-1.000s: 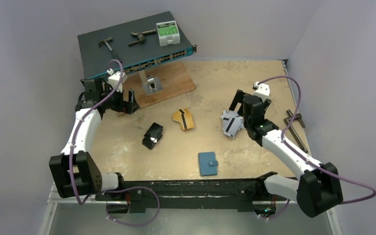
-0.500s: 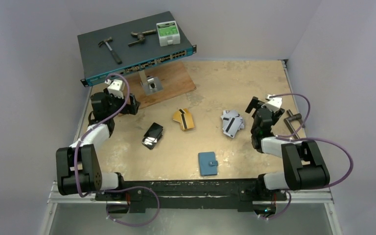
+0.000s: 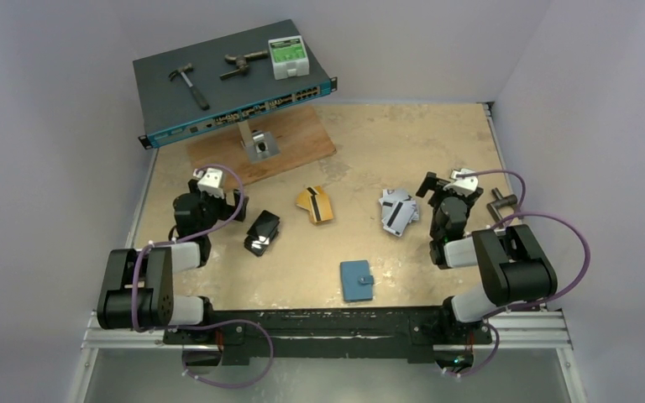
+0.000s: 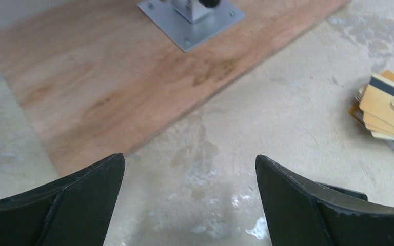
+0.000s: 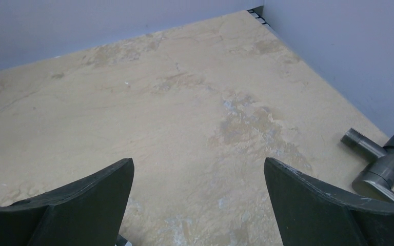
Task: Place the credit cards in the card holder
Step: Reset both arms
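Three small stacks of credit cards lie on the table: gold-orange ones (image 3: 314,204) in the middle, silver-grey ones with a dark stripe (image 3: 398,210) to the right, and black ones (image 3: 262,232) to the left. The teal card holder (image 3: 356,280) lies closed near the front edge, its snap on the right side. My left gripper (image 3: 217,191) hovers open left of the black stack, with nothing between its fingers (image 4: 190,164). The gold cards (image 4: 387,105) show at the right edge of the left wrist view. My right gripper (image 3: 447,186) stands open and empty (image 5: 199,166) just right of the silver cards.
A wooden board (image 3: 277,147) with a metal bracket (image 3: 260,144) lies at the back left. Above it a network switch (image 3: 227,84) carries a hammer (image 3: 189,84), a fitting and a white-green box (image 3: 288,57). A metal pipe fitting (image 5: 385,164) lies by the right wall.
Both arms have come down toward the table. The left gripper stayed near the board's left end; the right gripper drew back from the silver cards. Both stayed open.
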